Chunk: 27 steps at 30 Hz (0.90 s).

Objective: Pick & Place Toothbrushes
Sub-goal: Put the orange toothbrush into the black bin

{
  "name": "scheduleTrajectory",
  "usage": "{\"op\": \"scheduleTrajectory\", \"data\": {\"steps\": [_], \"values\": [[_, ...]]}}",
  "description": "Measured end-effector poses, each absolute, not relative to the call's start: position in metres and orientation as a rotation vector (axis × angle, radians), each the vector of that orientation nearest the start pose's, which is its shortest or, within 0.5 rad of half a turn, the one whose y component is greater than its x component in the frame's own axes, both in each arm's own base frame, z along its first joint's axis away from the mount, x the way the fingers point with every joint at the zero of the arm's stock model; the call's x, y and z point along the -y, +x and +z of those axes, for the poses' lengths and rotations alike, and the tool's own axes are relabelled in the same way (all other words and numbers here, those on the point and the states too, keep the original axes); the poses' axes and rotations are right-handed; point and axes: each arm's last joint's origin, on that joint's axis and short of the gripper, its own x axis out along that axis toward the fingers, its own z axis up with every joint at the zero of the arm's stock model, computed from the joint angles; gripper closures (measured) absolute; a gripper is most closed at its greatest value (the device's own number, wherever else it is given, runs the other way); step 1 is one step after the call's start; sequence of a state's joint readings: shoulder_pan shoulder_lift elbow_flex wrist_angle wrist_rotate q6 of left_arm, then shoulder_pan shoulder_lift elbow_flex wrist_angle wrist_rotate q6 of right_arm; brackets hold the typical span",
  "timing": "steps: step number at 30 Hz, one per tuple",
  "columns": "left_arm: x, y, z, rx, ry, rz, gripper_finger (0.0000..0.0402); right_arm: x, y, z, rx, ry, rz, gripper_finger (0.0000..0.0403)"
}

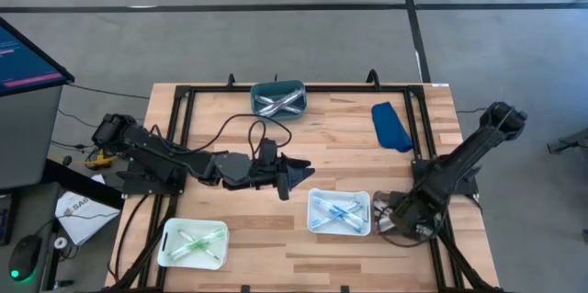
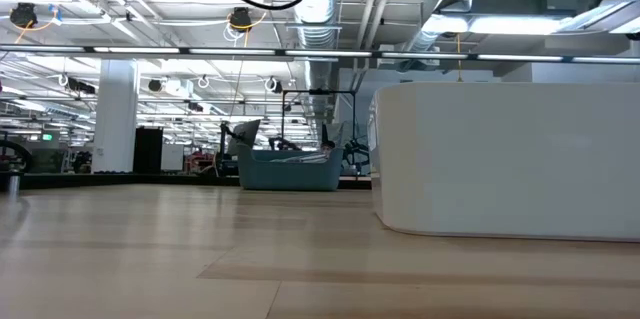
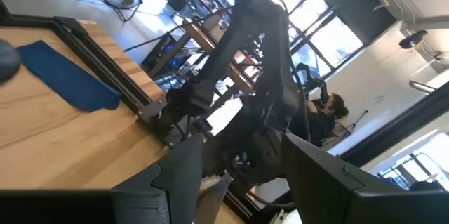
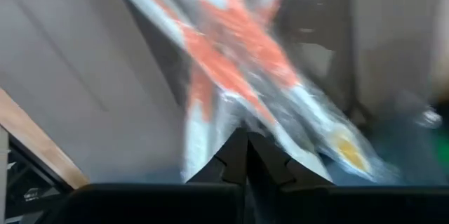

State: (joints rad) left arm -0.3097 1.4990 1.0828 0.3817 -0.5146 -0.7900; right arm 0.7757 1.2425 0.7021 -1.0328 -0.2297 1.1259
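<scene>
Blue toothbrushes (image 1: 335,210) lie in a white tray (image 1: 313,196) at the near right. Green ones (image 1: 195,241) lie in a white tray (image 1: 167,238) at the near left, and pale ones (image 1: 278,102) in a teal tray (image 1: 276,86) at the far edge. My right gripper (image 1: 393,216) is shut and points down just right of the blue-brush tray. In its wrist view the gripper (image 4: 245,155) hangs over blurred pink-orange and white sticks (image 4: 238,55). My left gripper (image 1: 296,177) stands open and level above the table's middle, nothing between its fingers (image 3: 184,175). My right gripper points down, its shut fingertips (image 4: 235,155) right in front of the blurred pink-orange and white sticks (image 4: 210,112). Blur hides the spot, so I cannot tell whether they touch.
A blue cloth (image 1: 390,126) lies at the far right of the table. A black frame (image 1: 184,109) runs round the tabletop. In the low view the white tray's wall (image 2: 500,159) fills the right side, with the teal tray (image 2: 290,169) far behind.
</scene>
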Motion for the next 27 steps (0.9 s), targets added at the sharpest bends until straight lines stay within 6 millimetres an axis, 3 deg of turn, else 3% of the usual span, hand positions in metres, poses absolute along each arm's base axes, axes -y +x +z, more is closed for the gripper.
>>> {"op": "scheduleTrajectory", "data": {"steps": [8,21,27], "values": [[0.091,0.331,0.319,0.038,-0.775,0.176,0.0215,-0.135,0.129,0.17,-1.767,0.344,-0.136,0.0403],[0.091,0.331,0.319,0.039,-0.768,0.178,0.0215,-0.135,0.129,0.17,-1.767,0.332,-0.128,0.0403],[0.091,0.331,0.319,0.04,-0.767,0.182,0.0215,-0.132,0.125,0.193,-1.748,0.274,-0.126,0.0403]]}}
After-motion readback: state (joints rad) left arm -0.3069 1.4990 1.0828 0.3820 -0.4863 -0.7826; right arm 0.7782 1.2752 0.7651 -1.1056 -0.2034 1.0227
